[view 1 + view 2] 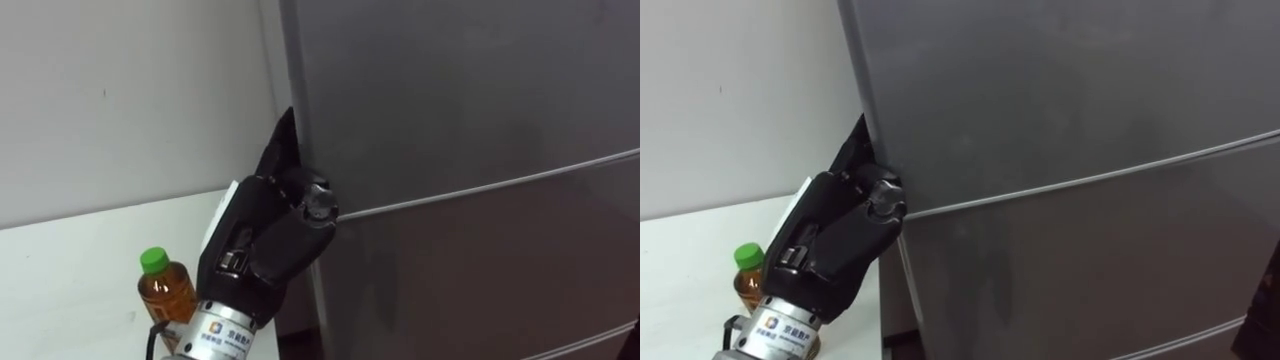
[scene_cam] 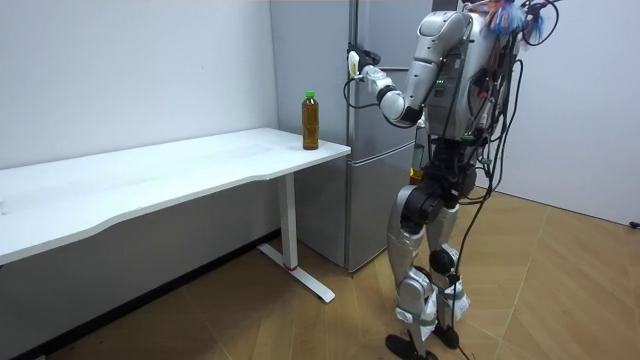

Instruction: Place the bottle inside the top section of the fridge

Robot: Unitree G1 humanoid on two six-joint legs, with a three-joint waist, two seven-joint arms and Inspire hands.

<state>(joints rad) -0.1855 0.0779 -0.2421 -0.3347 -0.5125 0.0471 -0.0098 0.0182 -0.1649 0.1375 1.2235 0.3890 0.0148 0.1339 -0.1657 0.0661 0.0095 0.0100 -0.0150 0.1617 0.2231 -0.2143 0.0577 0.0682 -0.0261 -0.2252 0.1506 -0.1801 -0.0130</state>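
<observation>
A: L hand [image 1: 265,245], left eye view: pressed to the left edge of the upper fridge door [image 1: 450,90], just above the seam [image 1: 480,188]. Part of it is lost along that edge, so open or clamped, we can't tell.

B: And the bottle?

A: Bottle [image 1: 166,292] stands on the white table [image 1: 60,270], approx 8 o'clock from the hand, apart from it, nothing holding it. Long axis vertical, green cap up.

B: Room view?

A: Robot stands upright facing the fridge, L arm raised, L hand [image 2: 372,73] at the door edge. Bottle [image 2: 311,122] is at the table corner nearest the fridge, again approx 8 o'clock from the hand.

B: Right eye view?

A: Agrees. Hand [image 1: 830,245] on the edge, bottle [image 1: 746,285] low at 8. Door looks shut, seam unbroken.

B: So we'd judge door first. Then the L hand, being on the bottle's side, goes down toward 8 and takes the bottle side-on, since it stands upright.
</observation>
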